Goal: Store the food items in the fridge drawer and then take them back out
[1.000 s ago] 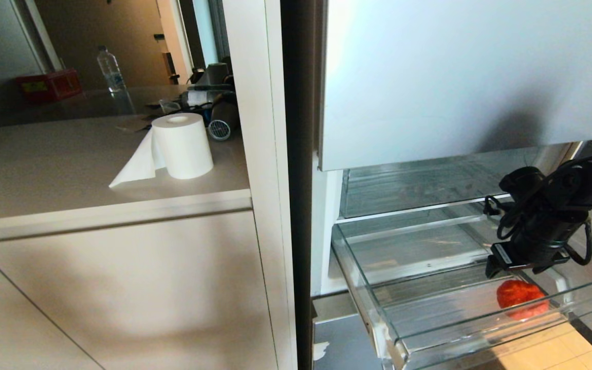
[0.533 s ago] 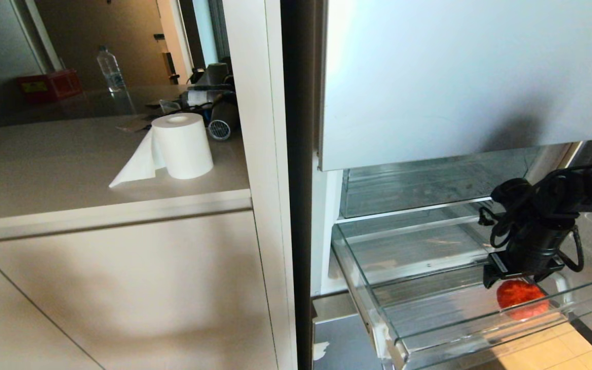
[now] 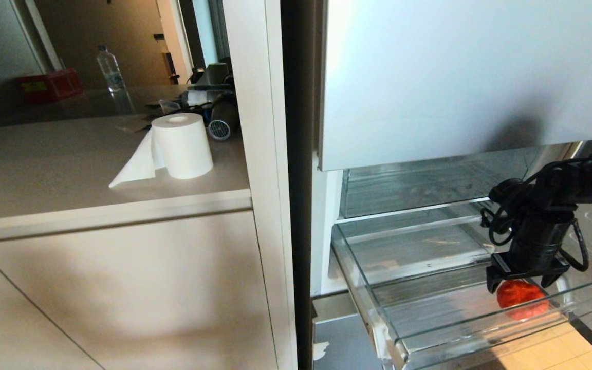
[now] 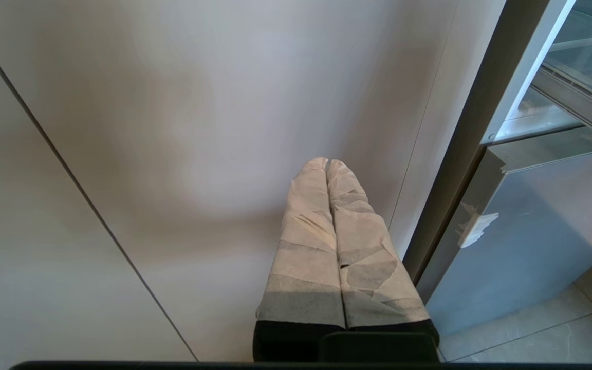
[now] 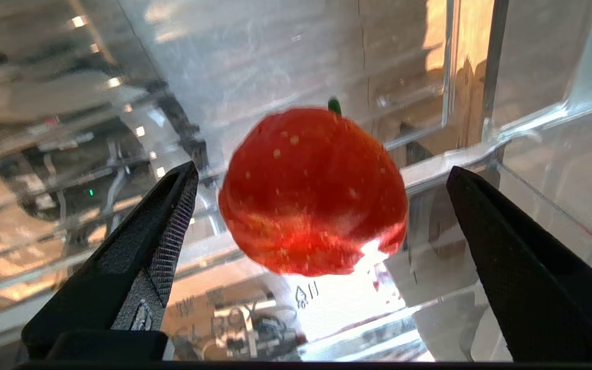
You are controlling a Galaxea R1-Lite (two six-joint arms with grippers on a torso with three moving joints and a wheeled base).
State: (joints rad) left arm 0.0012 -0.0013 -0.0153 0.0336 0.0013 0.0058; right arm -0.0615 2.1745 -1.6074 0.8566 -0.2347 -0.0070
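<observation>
One food item (image 3: 521, 299), red and round with a green stem, lies on the ribbed floor of the drawer (image 3: 460, 324), near its front right corner. The drawer is pulled out below the fridge's white door (image 3: 460, 77). My right gripper (image 3: 523, 281) points down into the drawer directly above the food item; seen from the wrist (image 5: 321, 205), its black fingers (image 5: 157, 246) stand wide apart on either side of the fruit (image 5: 314, 190), neither one touching it. My left gripper (image 4: 328, 164) hangs parked before the plain cabinet front (image 4: 172, 128) beside the fridge, its taped fingers (image 4: 311, 241) pressed together with nothing between them. On the counter (image 3: 44, 169) to the left stand a paper roll (image 3: 182, 145) and, farther back, a bottle (image 3: 109, 62) and a red box (image 3: 49, 85).
</observation>
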